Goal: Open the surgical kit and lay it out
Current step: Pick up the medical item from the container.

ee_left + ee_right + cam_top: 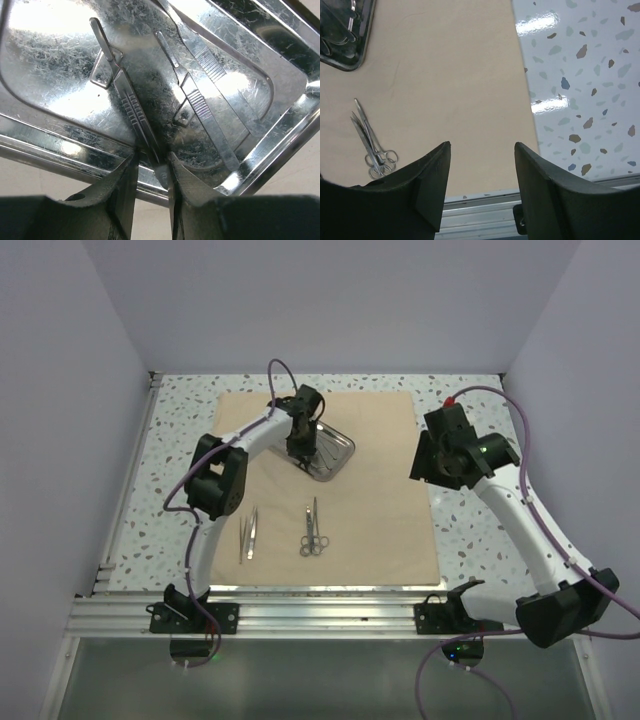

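The beige cloth wrap [380,510] lies spread flat on the table. The shiny steel tray [342,448] sits on its far middle. My left gripper [303,455] reaches into the tray. In the left wrist view, its fingers stand narrowly apart [152,157] astride the near end of a slim silver scalpel-type handle [127,95], which touches the right finger and crosses the tray rim [60,150]. A second handle [200,105] lies beside it. Tweezers [247,532] and scissors with forceps [313,530] lie on the near cloth. My right gripper [425,465] is open and empty [482,145] above the cloth's right edge.
Speckled white tabletop [470,530] surrounds the cloth. An aluminium rail [320,615] runs along the near edge. White walls enclose the left, far and right sides. The right wrist view shows the scissors pair [370,140], the tray corner [360,50] and the cloth [450,75].
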Robot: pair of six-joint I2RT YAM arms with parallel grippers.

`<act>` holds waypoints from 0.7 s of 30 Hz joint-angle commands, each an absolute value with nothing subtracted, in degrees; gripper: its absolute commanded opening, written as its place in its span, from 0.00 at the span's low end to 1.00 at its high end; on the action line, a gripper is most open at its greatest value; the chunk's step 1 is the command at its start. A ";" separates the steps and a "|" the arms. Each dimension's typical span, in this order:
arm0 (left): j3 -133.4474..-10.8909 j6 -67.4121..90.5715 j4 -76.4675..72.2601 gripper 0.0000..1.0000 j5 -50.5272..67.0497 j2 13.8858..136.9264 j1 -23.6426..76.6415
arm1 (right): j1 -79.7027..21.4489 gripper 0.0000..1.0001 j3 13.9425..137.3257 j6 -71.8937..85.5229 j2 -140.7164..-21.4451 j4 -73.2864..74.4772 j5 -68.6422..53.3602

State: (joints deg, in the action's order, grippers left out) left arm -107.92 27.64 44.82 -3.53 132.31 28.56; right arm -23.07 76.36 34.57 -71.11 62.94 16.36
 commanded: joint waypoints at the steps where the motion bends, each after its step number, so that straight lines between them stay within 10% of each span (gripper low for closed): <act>1: -101.69 21.10 50.27 0.33 -0.26 141.32 28.04 | -21.97 0.57 76.90 32.61 -71.28 61.79 14.68; 21: -107.56 14.67 54.93 0.00 -0.97 146.61 27.86 | -20.04 0.57 77.43 33.05 -73.12 61.43 11.87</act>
State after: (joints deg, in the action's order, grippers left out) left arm -111.83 15.38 48.01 -0.38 135.11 28.14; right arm -20.40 76.36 33.36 -72.90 62.37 13.47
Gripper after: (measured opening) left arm 0.174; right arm 0.570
